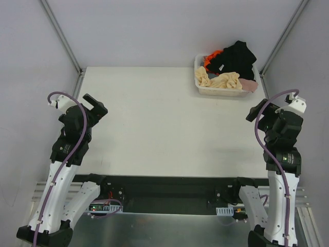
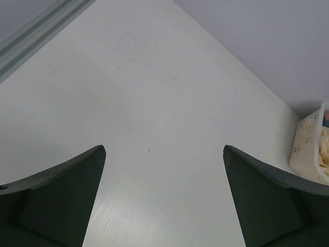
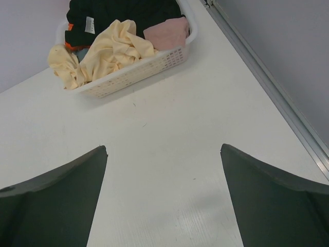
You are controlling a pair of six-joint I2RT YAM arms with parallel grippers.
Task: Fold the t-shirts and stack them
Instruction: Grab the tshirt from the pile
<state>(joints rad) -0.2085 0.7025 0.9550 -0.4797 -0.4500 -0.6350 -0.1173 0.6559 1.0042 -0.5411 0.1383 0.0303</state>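
Note:
Several crumpled t-shirts lie in a white basket (image 1: 201,86) at the table's far right: a black one (image 1: 237,55), a pale yellow one (image 1: 222,80), an orange one (image 1: 211,57) and a pink one (image 1: 250,86). The right wrist view shows the basket (image 3: 139,72) with the yellow shirt (image 3: 110,49), the pink shirt (image 3: 167,32) and the black shirt (image 3: 123,10). My left gripper (image 1: 96,106) is open and empty above the table's left side. My right gripper (image 1: 254,111) is open and empty near the right edge, short of the basket.
The white table (image 1: 169,123) lies between the arms. Metal frame rails run along its left (image 2: 41,31) and right (image 3: 267,77) edges. Grey walls enclose the back and sides. The basket's corner (image 2: 308,149) shows at the right of the left wrist view.

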